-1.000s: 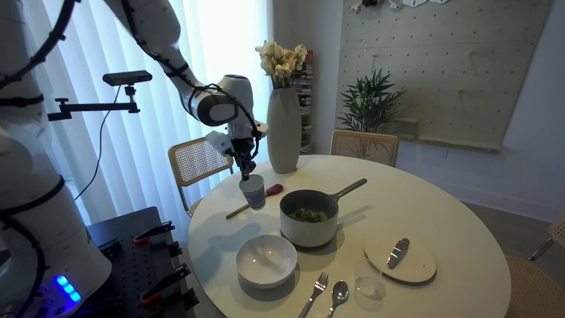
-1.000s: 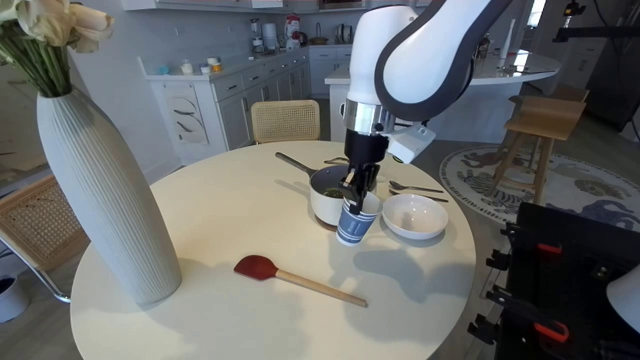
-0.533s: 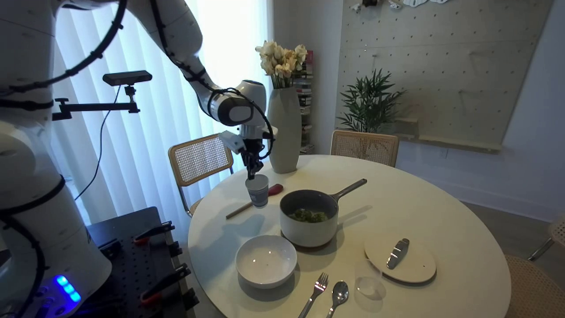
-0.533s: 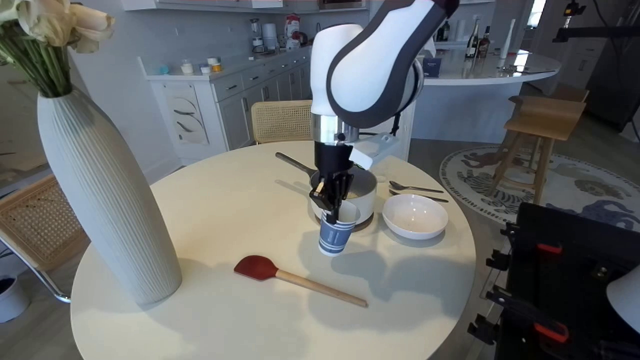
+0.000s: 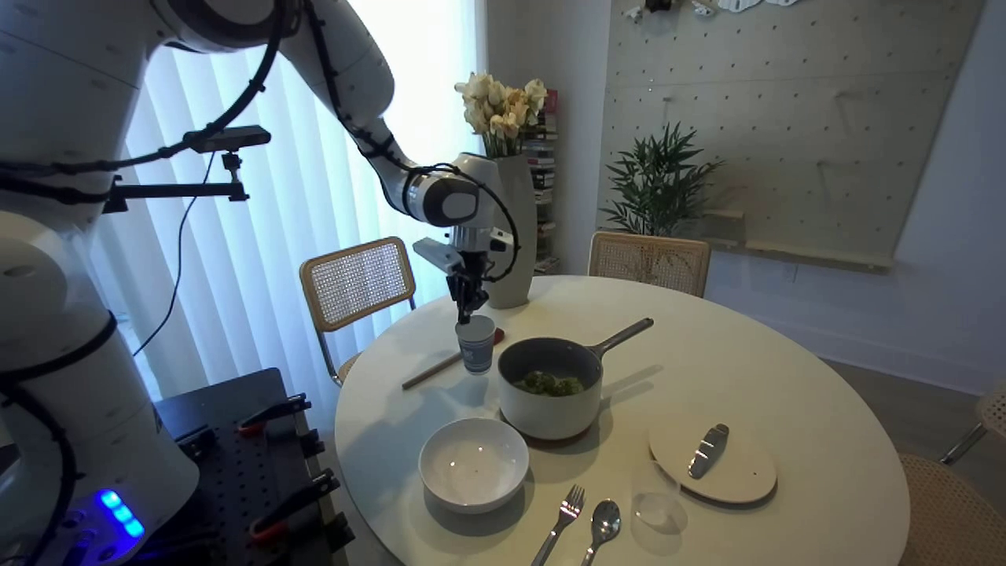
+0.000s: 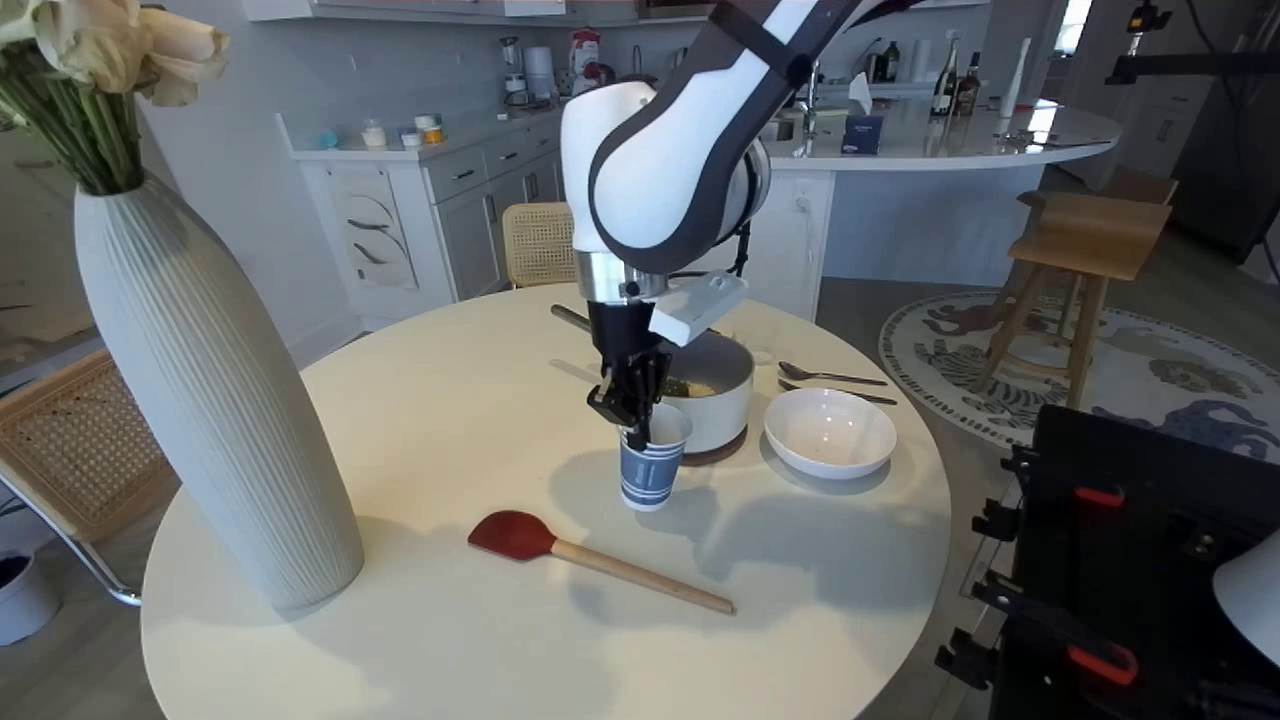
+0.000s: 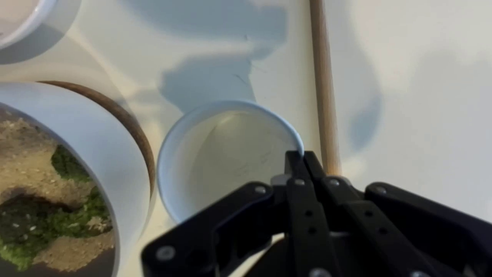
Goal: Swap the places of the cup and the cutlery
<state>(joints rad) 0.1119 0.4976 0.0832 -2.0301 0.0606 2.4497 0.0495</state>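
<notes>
One cup [image 6: 650, 478] moved, one hand [image 7: 303, 156] pinching it

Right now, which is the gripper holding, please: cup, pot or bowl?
The blue and white cup: the gripper pinches its rim; pot and bowl stand untouched.

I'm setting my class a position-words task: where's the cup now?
The cup is near mid-picture in the wrist view, held by the gripper, between the pot at left and spatula handle at right.
</notes>
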